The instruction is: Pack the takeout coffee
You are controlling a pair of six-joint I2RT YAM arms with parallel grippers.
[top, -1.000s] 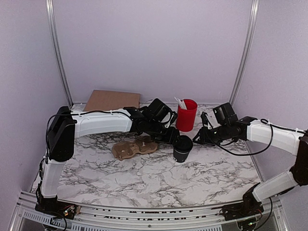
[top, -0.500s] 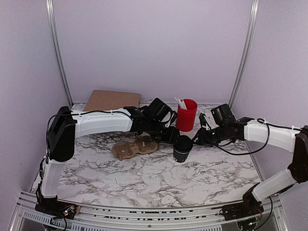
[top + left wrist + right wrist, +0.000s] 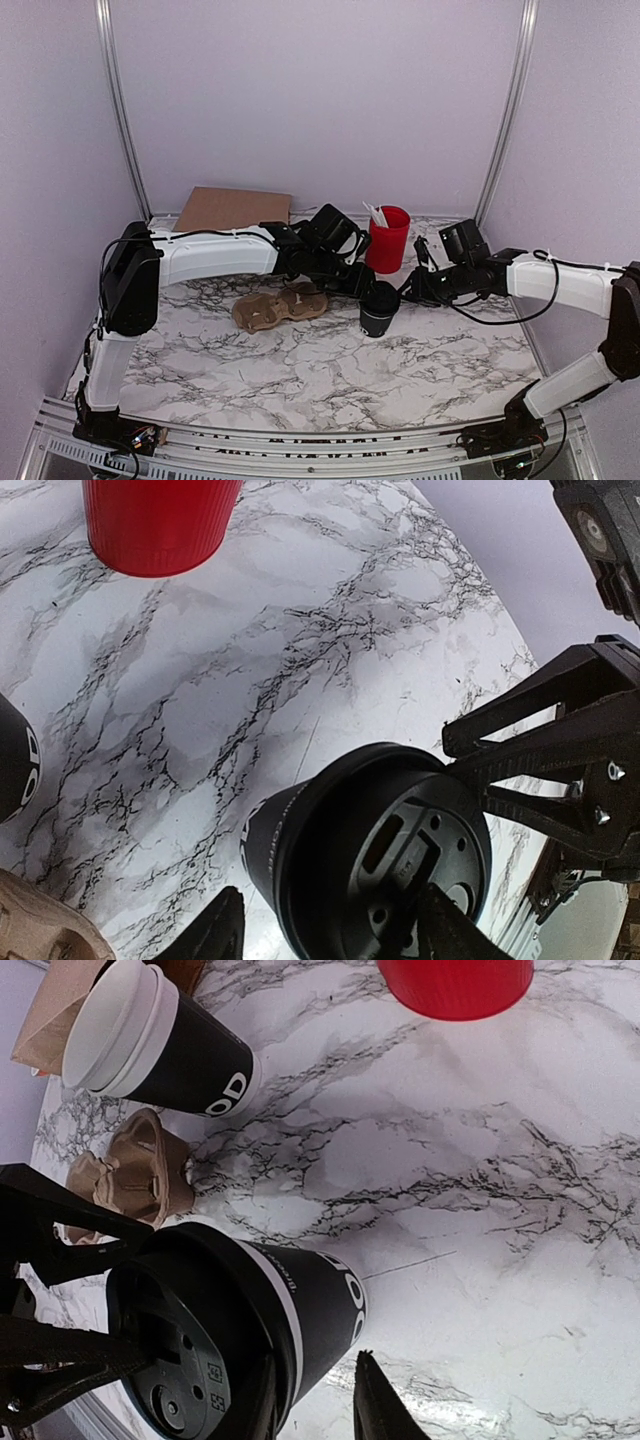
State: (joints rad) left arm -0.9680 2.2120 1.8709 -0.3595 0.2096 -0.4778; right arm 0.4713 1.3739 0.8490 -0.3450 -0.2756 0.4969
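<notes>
Your small black paper coffee cup with its black plastic lid [image 3: 380,306] stands upright just right of the bench's centre. The left gripper [image 3: 364,286] and right gripper [image 3: 407,293] bracket it, probably so one steadies it. I cannot tell whether either clamps it. The brown pulp carrier [image 3: 268,310] lies beside it, toward the left edge.

**Marbled surface and its load**

The white, dark-veined surface [image 3: 300,360] carries the takeout coffee [image 3: 379,308], upright between the left fingers [image 3: 218,932] and right fingers [image 3: 372,1405]. A red cup [image 3: 387,240] stands beyond them. Left of the left fingers are a pulp carrier [image 3: 278,307], stacked cups [image 3: 160,1045] and a flat brown bag [image 3: 233,209].
</notes>
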